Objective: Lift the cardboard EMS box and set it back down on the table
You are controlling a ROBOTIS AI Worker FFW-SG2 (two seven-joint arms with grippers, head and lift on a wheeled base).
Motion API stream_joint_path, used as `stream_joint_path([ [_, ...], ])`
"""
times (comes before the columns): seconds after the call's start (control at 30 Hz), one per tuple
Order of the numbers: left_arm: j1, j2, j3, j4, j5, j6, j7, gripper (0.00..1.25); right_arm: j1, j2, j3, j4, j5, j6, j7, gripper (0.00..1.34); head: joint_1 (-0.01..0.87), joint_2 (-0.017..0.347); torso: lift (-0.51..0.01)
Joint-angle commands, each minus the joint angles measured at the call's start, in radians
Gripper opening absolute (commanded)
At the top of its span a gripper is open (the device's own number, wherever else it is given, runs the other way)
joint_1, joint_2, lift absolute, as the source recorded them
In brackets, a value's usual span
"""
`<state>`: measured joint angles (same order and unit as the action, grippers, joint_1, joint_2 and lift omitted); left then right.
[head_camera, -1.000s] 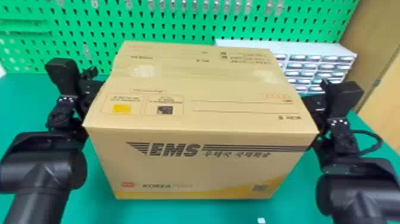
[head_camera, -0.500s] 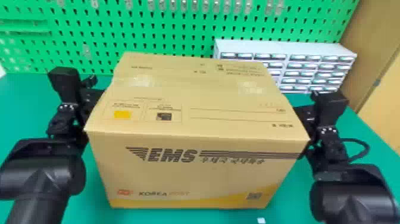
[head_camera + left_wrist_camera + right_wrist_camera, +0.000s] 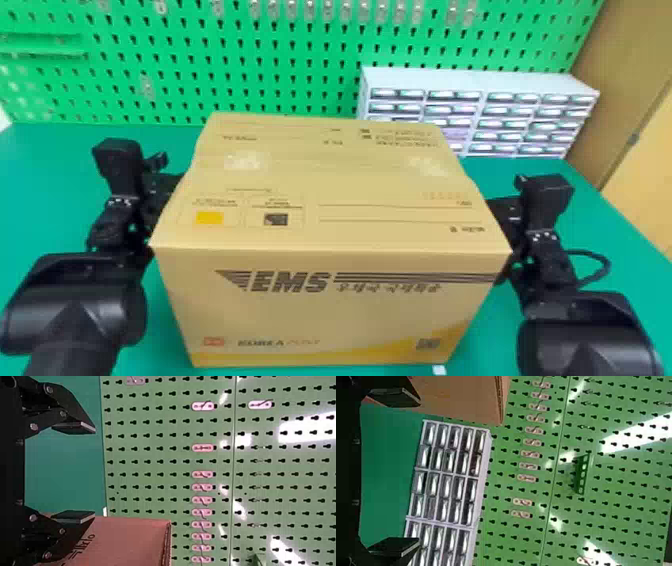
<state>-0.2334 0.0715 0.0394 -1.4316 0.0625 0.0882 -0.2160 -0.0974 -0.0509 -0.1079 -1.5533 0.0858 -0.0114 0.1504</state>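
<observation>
the ems box (image 3: 325,310) has sunk between left gripper (image 3: 94,472) and right gripper (image 3: 419,471), fingers spread wide on both. setting it down seems underway.

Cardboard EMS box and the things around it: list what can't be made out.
- Underside of the cardboard EMS box, and whether it rests on the table: head view, hidden by the box's own front.
- Box's far side: head view, hidden behind its top.
- Lower left drawers of the cabinet: head view, behind the box.
- Fine print on the box's top: head view, too small.
- Rest of the box: left wrist view, cut off by the bottom edge.
</observation>
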Motion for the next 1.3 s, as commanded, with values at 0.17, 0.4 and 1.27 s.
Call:
stream_joint_path([
  [0.17,0.011,0.001,0.03,0.008,-0.009,-0.019,-0.01,0.75,0.018,0.017,-0.064,0.005,-0.021,-0.042,0.0,1.26,0.678,-0.014,-0.098],
  [0.4,0.011,0.001,0.042,0.002,-0.015,-0.019,-0.01,0.75,0.035,0.023,-0.121,-0.034,-0.021,-0.044,0.0,1.26,0.678,-0.014,-0.098],
  [1.27,0.042,0.002,0.139,-0.044,-0.038,-0.018,-0.01,0.75,0.107,0.029,-0.268,-0.136,-0.012,-0.025,0.0,1.26,0.678,-0.014,-0.098],
])
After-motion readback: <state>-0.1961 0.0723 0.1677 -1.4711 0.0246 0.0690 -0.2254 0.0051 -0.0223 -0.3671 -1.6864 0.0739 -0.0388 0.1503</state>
